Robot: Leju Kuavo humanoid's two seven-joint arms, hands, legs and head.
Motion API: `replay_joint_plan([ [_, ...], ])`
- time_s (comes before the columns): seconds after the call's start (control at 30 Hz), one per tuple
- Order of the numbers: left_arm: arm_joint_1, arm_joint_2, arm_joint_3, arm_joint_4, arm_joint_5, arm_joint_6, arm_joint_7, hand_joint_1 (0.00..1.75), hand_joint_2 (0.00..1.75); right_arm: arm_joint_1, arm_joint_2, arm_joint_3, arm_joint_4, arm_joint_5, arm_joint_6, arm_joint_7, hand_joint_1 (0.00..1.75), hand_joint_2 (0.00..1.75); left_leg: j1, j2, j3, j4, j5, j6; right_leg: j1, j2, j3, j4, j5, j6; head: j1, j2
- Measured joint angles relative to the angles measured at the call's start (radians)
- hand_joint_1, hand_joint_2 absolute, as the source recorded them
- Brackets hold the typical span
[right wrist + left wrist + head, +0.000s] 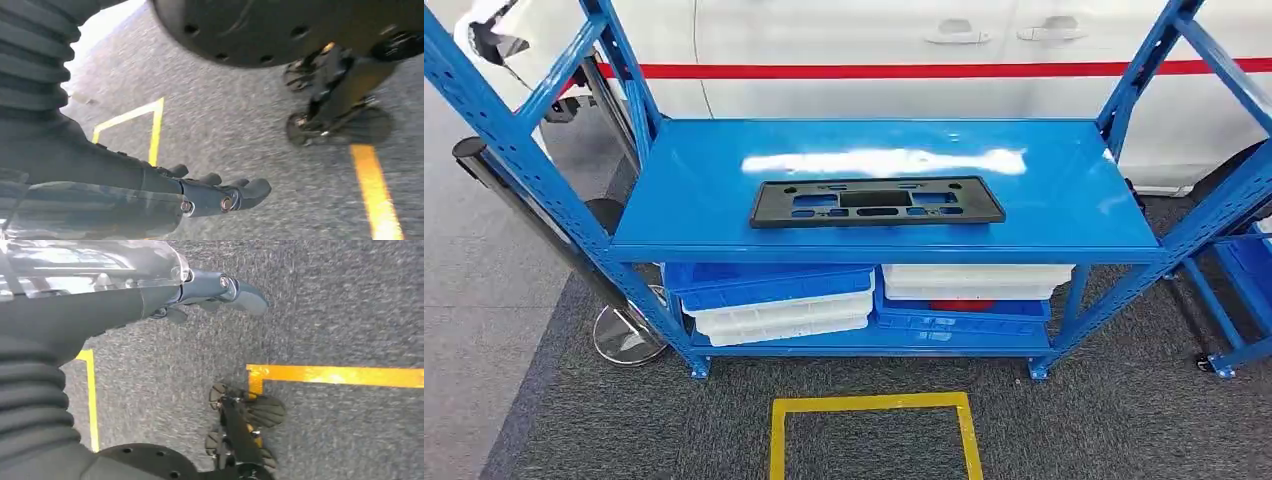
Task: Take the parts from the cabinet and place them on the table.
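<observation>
Head view: black part (876,201) lies flat on blue cabinet (724,170) upper shelf, well apart from both hands. Left robot hand (215,292) and right robot hand (220,192) hang over grey carpet (340,305), fingers loosely extended, holding nothing.

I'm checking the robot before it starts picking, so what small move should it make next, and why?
Probably raise one arm toward the black plastic part lying flat on the blue shelf. The wrist views show the left hand and right hand hanging over the grey carpet, holding nothing, so neither is near the part. Which arm suits better is hard to tell, since the part lies about centred.
</observation>
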Motion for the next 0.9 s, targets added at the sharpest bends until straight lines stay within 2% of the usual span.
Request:
replay_joint_plan([
  [0.13,-0.013,-0.002,-0.014,0.016,0.032,0.018,-0.021,0.0,0.0,-0.042,-0.034,0.041,0.007,-0.091,-0.018,-0.082,0.0,0.0,0.0,0.0,0.0,0.0,0.0,0.0,0.0,0.0,0.001,0.0,0.0,0.0,0.0,0.0],
  [0.17,-0.016,-0.003,-0.018,0.02,0.036,0.024,-0.027,0.0,0.0,-0.048,-0.044,0.033,0.0,-0.095,-0.023,-0.111,0.0,1.75,-0.001,0.0,0.001,0.0,0.0,0.001,-0.001,0.0,0.001,0.0,0.0,0.001,0.0,0.0],
  [0.27,-0.023,-0.006,-0.025,0.03,0.048,0.034,-0.038,0.0,0.0,-0.058,-0.067,-0.021,-0.04,-0.078,-0.022,-0.167,0.0,1.75,-0.001,0.0,0.002,0.0,0.0,0.001,-0.001,0.0,0.001,0.0,0.001,0.001,0.0,0.0],
  [0.37,-0.028,-0.007,-0.035,0.039,0.05,0.041,-0.049,0.0,0.0,-0.061,-0.087,-0.081,-0.105,-0.046,-0.011,-0.195,0.0,1.75,-0.001,0.0,0.001,0.0,0.0,0.001,-0.001,0.0,0.001,0.0,0.001,0.001,0.0,0.0],
  [0.9,-0.048,-0.019,-0.072,0.067,0.084,0.056,-0.096,0.0,0.0,-0.089,-0.208,-0.459,-0.558,0.071,0.048,-0.268,0.0,1.75,-0.002,0.0,0.002,0.001,0.001,0.002,-0.002,0.0,0.001,0.0,0.002,0.003,0.0,0.0],
])
